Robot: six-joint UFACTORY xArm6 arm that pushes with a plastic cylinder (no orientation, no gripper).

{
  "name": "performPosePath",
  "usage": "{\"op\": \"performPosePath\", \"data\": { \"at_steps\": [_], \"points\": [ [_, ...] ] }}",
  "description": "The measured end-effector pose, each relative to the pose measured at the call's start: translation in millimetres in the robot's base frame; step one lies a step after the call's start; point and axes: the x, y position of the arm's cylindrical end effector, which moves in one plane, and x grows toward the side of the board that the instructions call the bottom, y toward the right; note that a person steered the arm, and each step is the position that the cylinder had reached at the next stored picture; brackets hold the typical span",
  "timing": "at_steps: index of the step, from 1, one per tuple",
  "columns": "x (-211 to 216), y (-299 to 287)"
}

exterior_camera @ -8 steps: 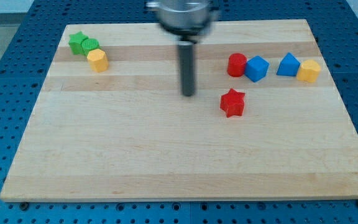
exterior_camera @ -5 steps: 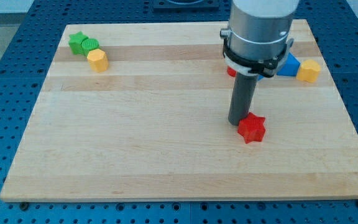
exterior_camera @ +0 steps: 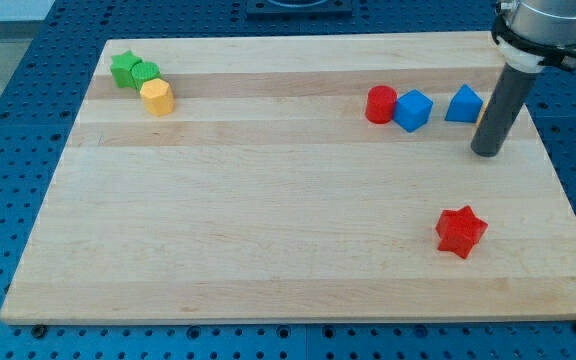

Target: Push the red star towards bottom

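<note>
Nearest the view's bottom lies the red star [exterior_camera: 461, 231], alone on the wooden board [exterior_camera: 268, 250], toward the view's right and near the bottom edge, with a band of bare wood between it and that edge. Above it, well apart, my tip [exterior_camera: 487, 153] rests on the board near the right edge; it touches no block and has nothing against it, being a plain rod that grips nothing. Just beyond the tip stands a row: a red cylinder [exterior_camera: 380, 104], a blue cube [exterior_camera: 413, 110] touching or nearly touching it, and a blue block [exterior_camera: 463, 104] of wedge-like shape just left of the rod. A yellow block sits behind the rod, mostly hidden by it. At the far left corner sit two green blocks [exterior_camera: 133, 71], shapes unclear, with a yellow hexagonal block [exterior_camera: 156, 97] touching them. Judgement: the star appears largely delivered, with little travel left. Risks from here: a further push with too much travel could carry the star off the bottom edge; contact off the star's centre, on one of its points, would likely spin it or send it sideways toward the right edge; and any sweep of the rod leftward from its present place could disturb the blue block close beside it.
</note>
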Motion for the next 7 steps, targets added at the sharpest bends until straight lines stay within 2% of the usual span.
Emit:
{"op": "performPosePath", "data": {
  "at_steps": [1,2,3,5,6,7],
  "points": [
    [-1,69],
    [-10,87],
    [-61,98],
    [-80,72],
    [-77,55],
    [-51,47]
  ]
}}
